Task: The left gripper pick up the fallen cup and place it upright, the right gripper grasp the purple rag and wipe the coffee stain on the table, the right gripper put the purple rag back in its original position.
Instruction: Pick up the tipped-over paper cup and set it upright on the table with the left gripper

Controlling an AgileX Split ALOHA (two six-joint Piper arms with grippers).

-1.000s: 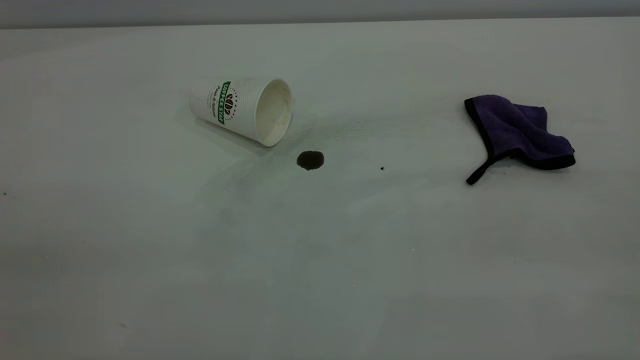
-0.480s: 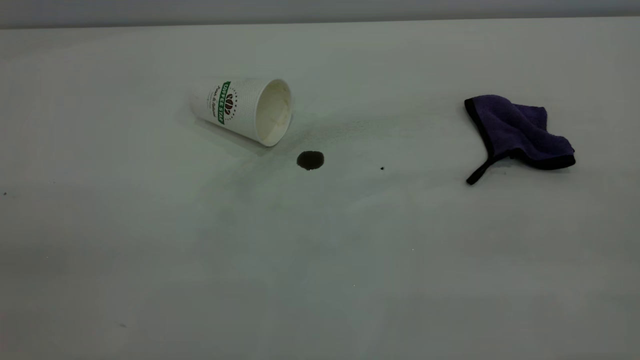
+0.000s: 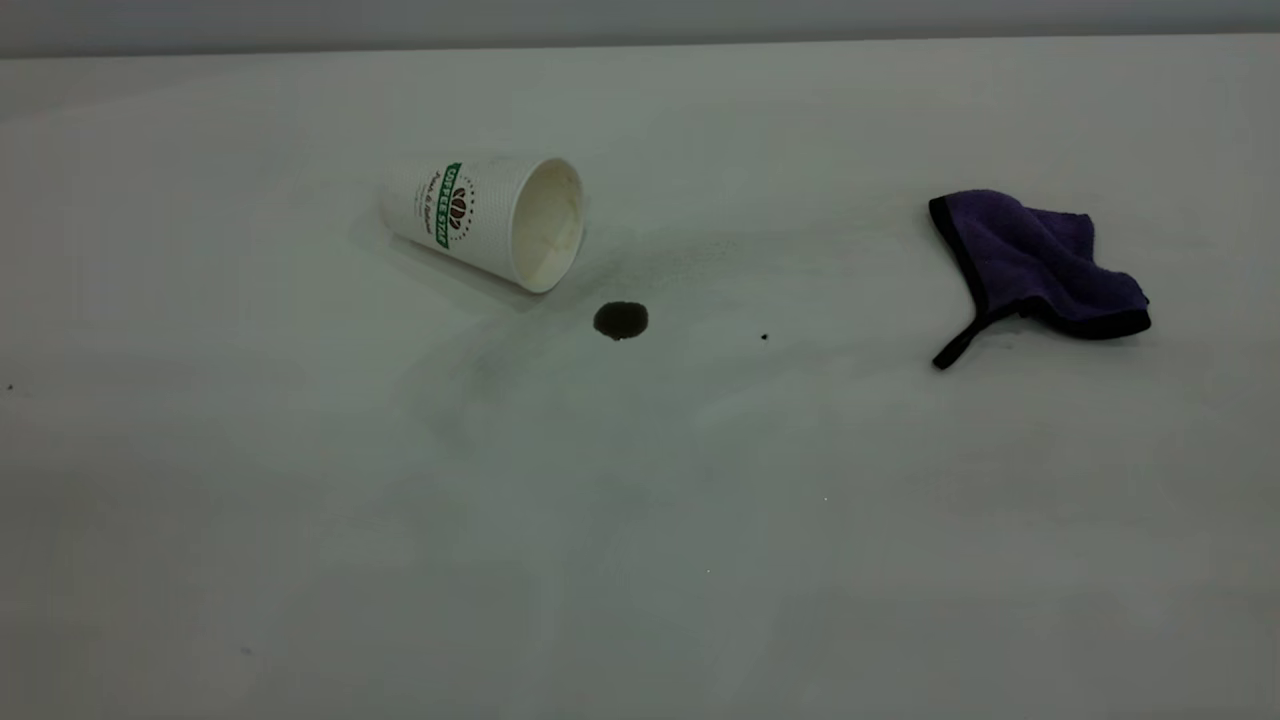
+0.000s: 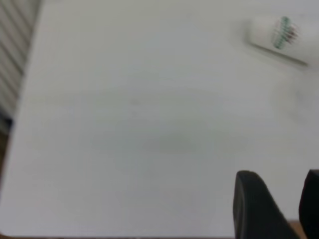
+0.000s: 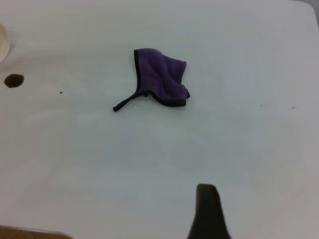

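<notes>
We recorded the table [image 3: 640,520] as the largest item: a wide, plain white-grey top with faint smear marks, running back to a grey wall along its far edge. In the left wrist view a ribbed, slatted surface showed past one table edge.

The purple rag [image 3: 1035,265] lay bunched at the exterior view's right, well apart from the other items. It was dark purple terry with black edging, and its thin black loop tail trailed toward the camera side. It also appeared in the right wrist view [image 5: 162,84].

The fallen cup [image 3: 485,220] lay on its side at the centre-left, mouth turned toward the stain, cream interior visible. Its wall was white and ribbed, with a green band and a brown coffee-bean logo. We read the band as "COFFEE STAR"; the smaller script beside it was not legible.

The coffee stain [image 3: 621,320] was a small round dark spot just beside the cup mouth, between cup and rag. A tiny black speck [image 3: 764,337] sat farther toward the rag.

The left gripper [image 4: 279,209] hung above bare table, well away from the cup [image 4: 279,34]; its two dark fingers stood apart. Of the right gripper [image 5: 208,211] we saw only one dark finger, so we could not tell its state.
</notes>
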